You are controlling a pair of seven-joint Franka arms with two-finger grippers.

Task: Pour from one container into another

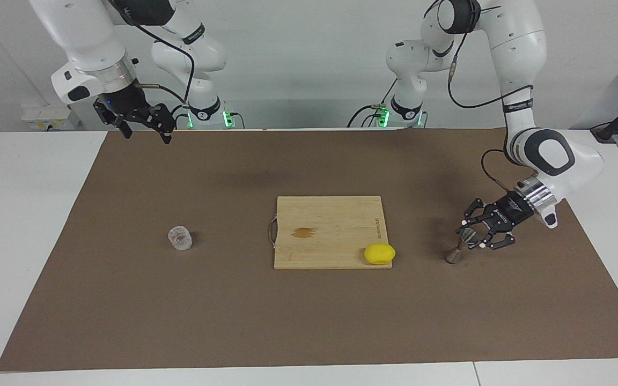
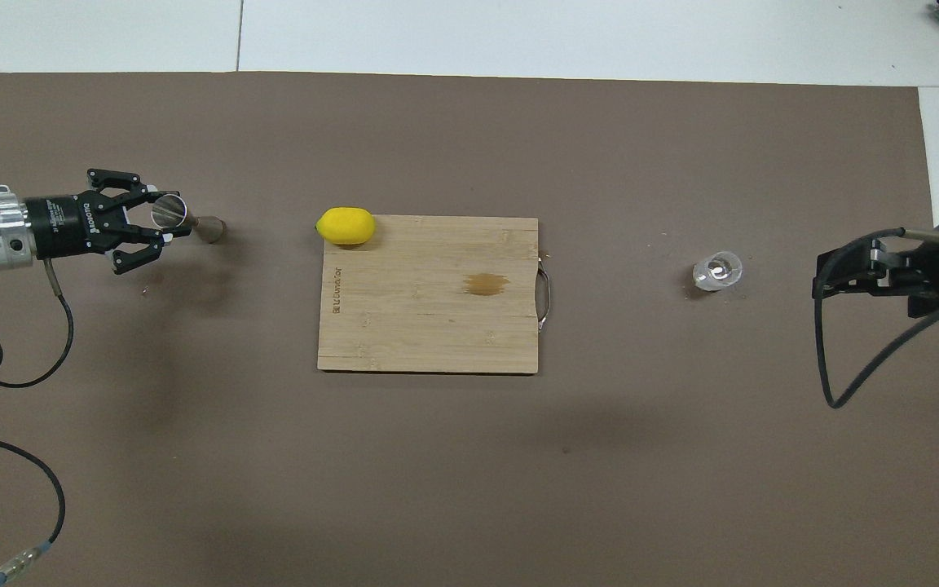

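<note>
The silver hourglass jigger (image 1: 455,253) stands on the brown mat toward the left arm's end of the table; it also shows in the overhead view (image 2: 200,227). My left gripper (image 1: 470,236) is low, with its fingers closed on the jigger's upper cone (image 2: 166,210). The small clear glass cup (image 1: 180,238) stands alone on the mat toward the right arm's end (image 2: 716,271). My right gripper (image 1: 148,133) waits open and empty, raised high over the right arm's end of the mat.
A wooden cutting board (image 1: 330,214) with a metal handle and a brown stain lies mid-table (image 2: 429,326). A yellow lemon (image 1: 379,253) rests on its corner toward the jigger (image 2: 346,226). The brown mat (image 1: 309,321) covers most of the white table.
</note>
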